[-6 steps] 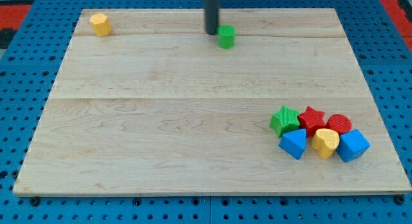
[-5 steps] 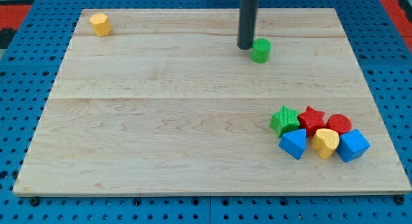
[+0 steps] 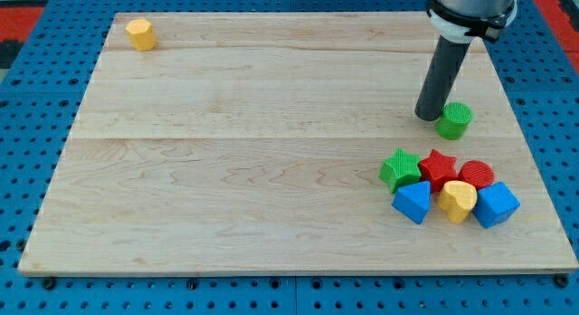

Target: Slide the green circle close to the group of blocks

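Note:
The green circle (image 3: pixel 454 120) is a small green cylinder at the view's right, a short way above the group of blocks. My tip (image 3: pixel 428 116) stands against its left side, slightly higher in the view. The group sits at the lower right: a green star (image 3: pixel 400 168), a red star (image 3: pixel 438 167), a red circle (image 3: pixel 477 175), a blue block (image 3: pixel 412 202), a yellow block (image 3: pixel 458 201) and another blue block (image 3: pixel 496 205). A small gap separates the green circle from the red star and red circle.
A yellow hexagon block (image 3: pixel 139 33) sits alone at the board's top left corner. The wooden board (image 3: pixel 226 170) lies on a blue pegboard surface, whose right edge is near the group.
My tip has pushed the green circle from the top middle of the board down and to the right, to just above the group.

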Robot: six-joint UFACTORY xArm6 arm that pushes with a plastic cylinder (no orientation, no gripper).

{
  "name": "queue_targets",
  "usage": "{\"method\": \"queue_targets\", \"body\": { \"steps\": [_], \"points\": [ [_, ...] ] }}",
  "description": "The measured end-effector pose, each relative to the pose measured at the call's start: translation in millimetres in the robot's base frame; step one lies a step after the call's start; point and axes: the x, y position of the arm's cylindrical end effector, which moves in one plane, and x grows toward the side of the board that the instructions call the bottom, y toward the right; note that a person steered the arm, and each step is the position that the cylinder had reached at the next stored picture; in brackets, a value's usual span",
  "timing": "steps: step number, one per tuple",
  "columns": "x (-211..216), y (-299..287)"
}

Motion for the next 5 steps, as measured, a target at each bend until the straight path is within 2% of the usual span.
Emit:
{"method": "queue_targets", "body": {
  "steps": [1,2,4,5],
  "points": [
    [-23,6],
    [-13,44],
    [51,45],
    [34,51]
  ]
}}
